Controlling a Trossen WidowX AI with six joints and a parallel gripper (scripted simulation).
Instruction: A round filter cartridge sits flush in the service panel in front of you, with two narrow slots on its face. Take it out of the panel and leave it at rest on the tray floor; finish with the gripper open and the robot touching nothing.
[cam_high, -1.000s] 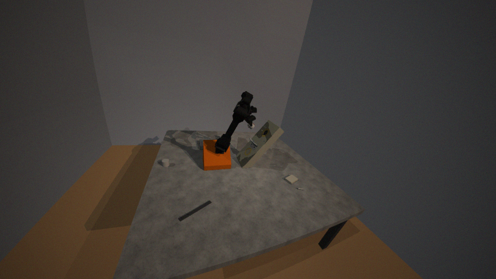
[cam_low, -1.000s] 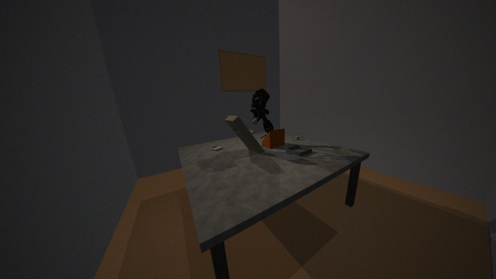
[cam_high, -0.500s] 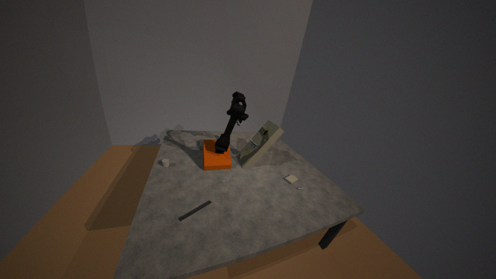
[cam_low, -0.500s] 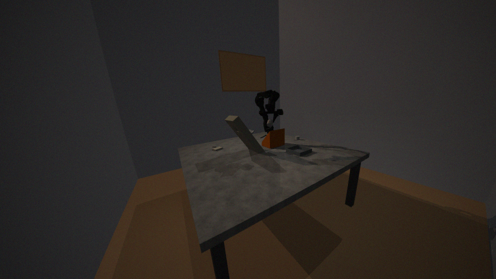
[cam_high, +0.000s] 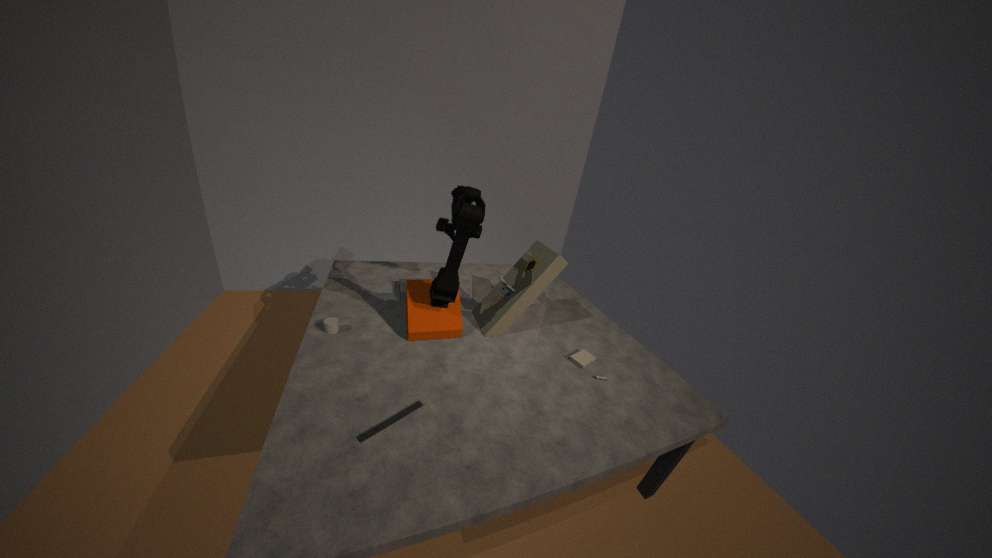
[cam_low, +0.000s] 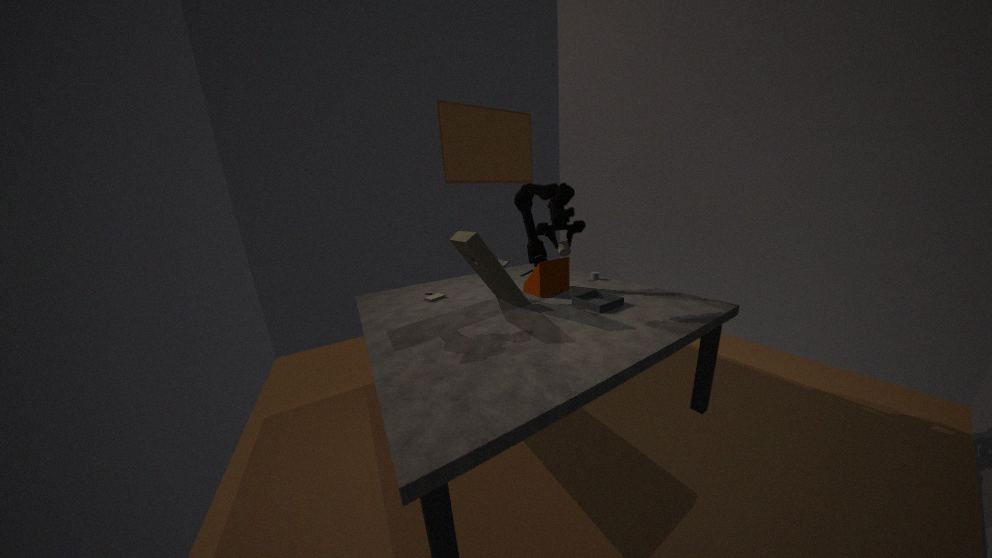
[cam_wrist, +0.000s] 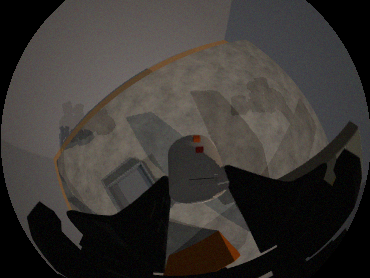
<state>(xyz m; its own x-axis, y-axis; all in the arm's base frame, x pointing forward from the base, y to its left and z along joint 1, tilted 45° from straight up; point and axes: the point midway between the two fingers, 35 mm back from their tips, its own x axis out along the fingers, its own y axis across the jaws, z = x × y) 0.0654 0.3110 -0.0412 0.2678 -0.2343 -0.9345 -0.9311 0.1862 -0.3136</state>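
Observation:
My gripper (cam_wrist: 196, 175) (cam_low: 560, 244) is shut on the round filter cartridge (cam_wrist: 189, 163), a pale grey cylinder with two small red marks on its end. It holds the cartridge in the air above the orange robot base (cam_high: 433, 319) (cam_low: 551, 277) (cam_wrist: 200, 256). The tilted beige service panel (cam_high: 514, 297) (cam_low: 485, 267) stands to the side, and its round socket (cam_high: 531, 265) is empty and dark. The low grey tray (cam_low: 586, 303) (cam_wrist: 115, 187) lies on the table beyond the base, below and to the left of the cartridge in the wrist view. In the top view the arm hides the gripper.
On the grey table (cam_high: 485, 430) lie a small white cylinder (cam_high: 330, 324) (cam_low: 595, 275), a dark flat bar (cam_high: 389, 421), a beige block (cam_high: 582, 358) (cam_low: 434, 297) and a small pin (cam_high: 600, 377). A brown board (cam_low: 484, 142) hangs on the wall.

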